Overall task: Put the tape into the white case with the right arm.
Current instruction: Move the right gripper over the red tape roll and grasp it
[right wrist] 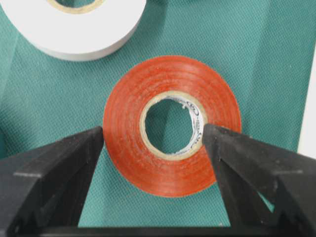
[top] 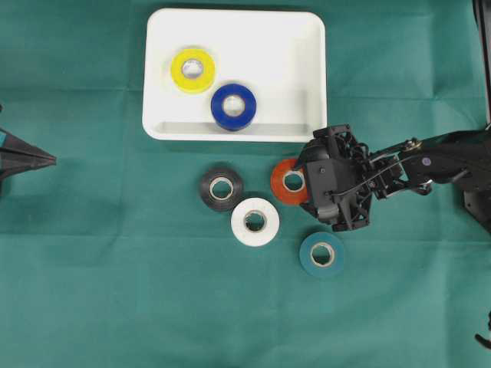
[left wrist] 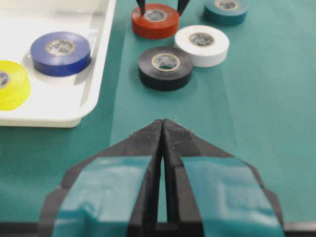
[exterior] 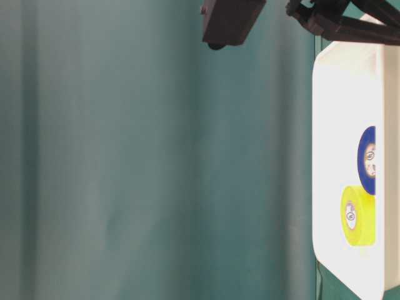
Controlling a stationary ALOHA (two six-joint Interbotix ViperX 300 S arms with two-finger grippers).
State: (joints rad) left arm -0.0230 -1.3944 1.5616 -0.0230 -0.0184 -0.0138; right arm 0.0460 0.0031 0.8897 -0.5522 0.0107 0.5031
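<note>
An orange-red tape (right wrist: 170,163) lies flat on the green cloth just below the white case (top: 307,46). My right gripper (right wrist: 153,131) is open over it. Its left fingertip (right wrist: 94,140) is at the roll's outer edge, and its right fingertip (right wrist: 215,140) overlaps the roll's right side beside the core. From the left wrist view, the two finger points stand on either side of the orange-red tape (left wrist: 155,20). The case holds a yellow tape (top: 192,70) and a blue tape (top: 233,106). My left gripper (top: 52,160) rests shut at the left edge of the cloth, holding nothing.
A black tape (top: 221,188), a white tape (top: 255,221) and a teal tape (top: 322,254) lie on the cloth close to the orange-red one. The white roll is the nearest neighbour. The case's near rim (top: 230,135) runs just above the right wrist.
</note>
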